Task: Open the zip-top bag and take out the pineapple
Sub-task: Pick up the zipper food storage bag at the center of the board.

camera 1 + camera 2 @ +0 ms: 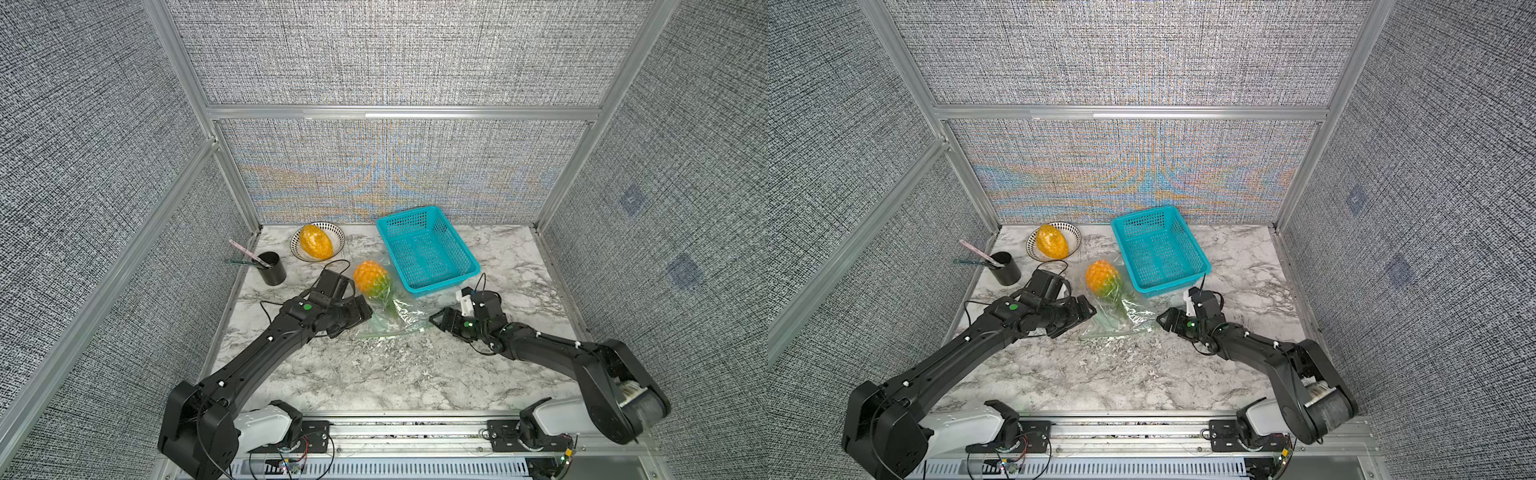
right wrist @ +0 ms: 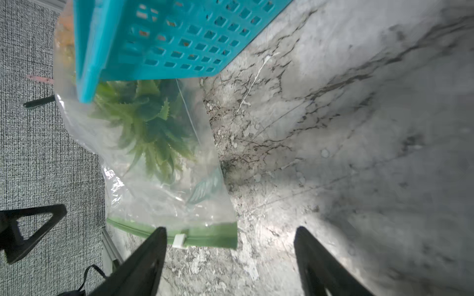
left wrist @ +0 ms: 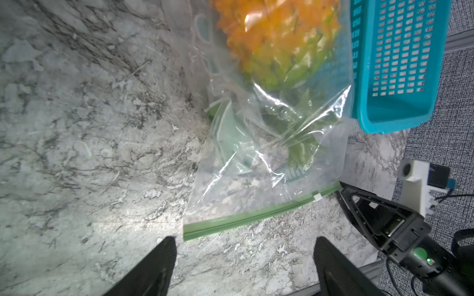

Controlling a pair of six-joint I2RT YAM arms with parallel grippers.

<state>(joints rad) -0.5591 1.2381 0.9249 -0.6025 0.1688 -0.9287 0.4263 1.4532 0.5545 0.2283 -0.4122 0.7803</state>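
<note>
Fingers of the left gripper are spread wide — the right gripper's too. Both are near the green strip of the bag. The pineapple lies inside the bag — just beside the basket.

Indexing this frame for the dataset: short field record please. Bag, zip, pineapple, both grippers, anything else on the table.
bag: zip-top bag lying on the marble table, against the teal basket
zip: green zip strip faces the robot, looks shut
pineapple: pineapple inside the bag, crown toward the zip
left gripper: left gripper open, empty, at one end of the strip
right gripper: right gripper open, at the other end by the white slider
other: oval fruit in a bowl; black cup
</note>
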